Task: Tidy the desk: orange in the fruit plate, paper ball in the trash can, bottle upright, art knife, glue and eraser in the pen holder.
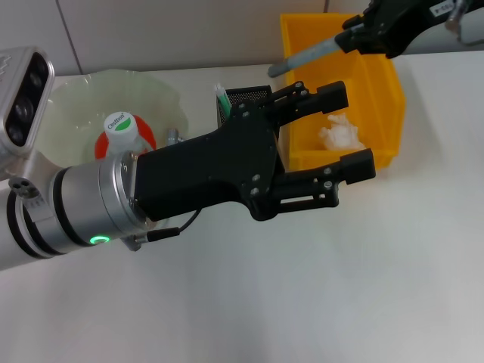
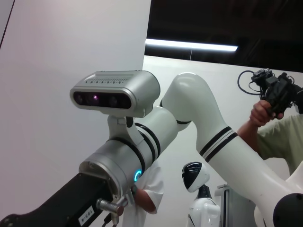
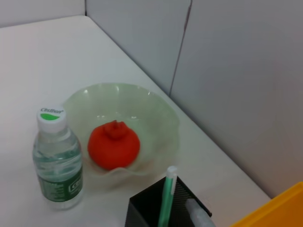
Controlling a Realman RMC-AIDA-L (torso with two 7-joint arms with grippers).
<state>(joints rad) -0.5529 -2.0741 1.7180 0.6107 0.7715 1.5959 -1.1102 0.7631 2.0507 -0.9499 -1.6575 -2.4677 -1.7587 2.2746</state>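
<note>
Yellow plastic forms the one rectangular trash can (image 1: 378,83) at the upper right of the head view, and a single crumpled white paper ball (image 1: 339,136) lies inside it on the smooth floor. Just left of it stands one black mesh pen holder (image 1: 246,97) with a green-and-white stick poking out of its top; the right wrist view shows a second, pale item beside that stick. One translucent, wavy-rimmed fruit plate (image 3: 161,118) sits at the upper left of the head view, holding one matte orange (image 3: 113,145) with a puckered top. One clear bottle (image 3: 57,163) with a white cap and green label stands upright on the white desk (image 1: 302,302), just beside the plate.

Across the middle of the head view hangs the left gripper (image 1: 344,132), matte black on a brushed metal wrist with a green ring light; its fingers (image 1: 333,94) are spread wide apart and hold nothing. At the upper right corner, above the trash can, the right gripper (image 1: 363,34) is clamped on a grey cylindrical object (image 1: 306,57) that juts toward the pen holder.
</note>
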